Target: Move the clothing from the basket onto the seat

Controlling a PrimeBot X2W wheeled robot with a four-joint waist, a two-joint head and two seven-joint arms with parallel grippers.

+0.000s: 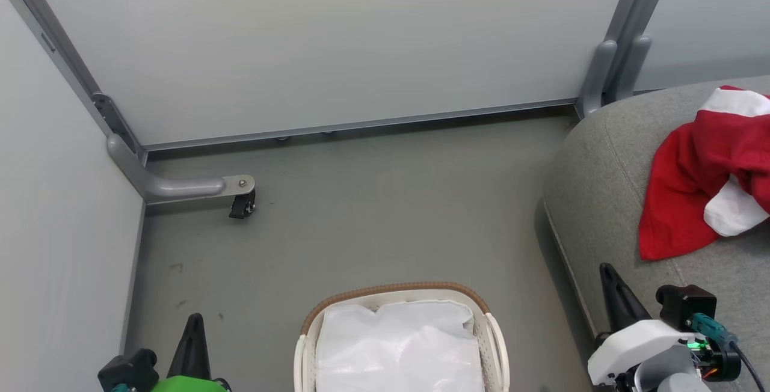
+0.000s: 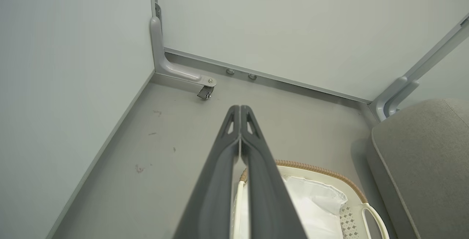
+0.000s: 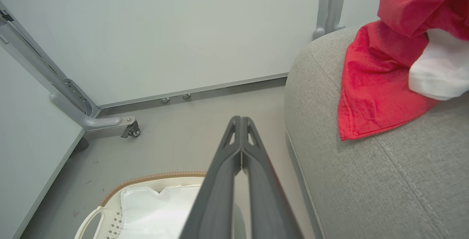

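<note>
Head view: the red clothing [image 1: 692, 187] lies crumpled on the seat [image 1: 595, 199]; the basket [image 1: 391, 288] holds only its liner [image 1: 397, 344]. Left wrist view: the left end effector [image 2: 240, 109] has its fingers together, empty. Right wrist view: the right end effector [image 3: 241, 118] likewise; the fabric seems soft and light, best pinched at a fold.

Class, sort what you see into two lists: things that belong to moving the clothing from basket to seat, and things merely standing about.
Job in hand: clothing, basket, seat.
Standing about: liner sheet, partition foot, caster, wall panel.
</note>
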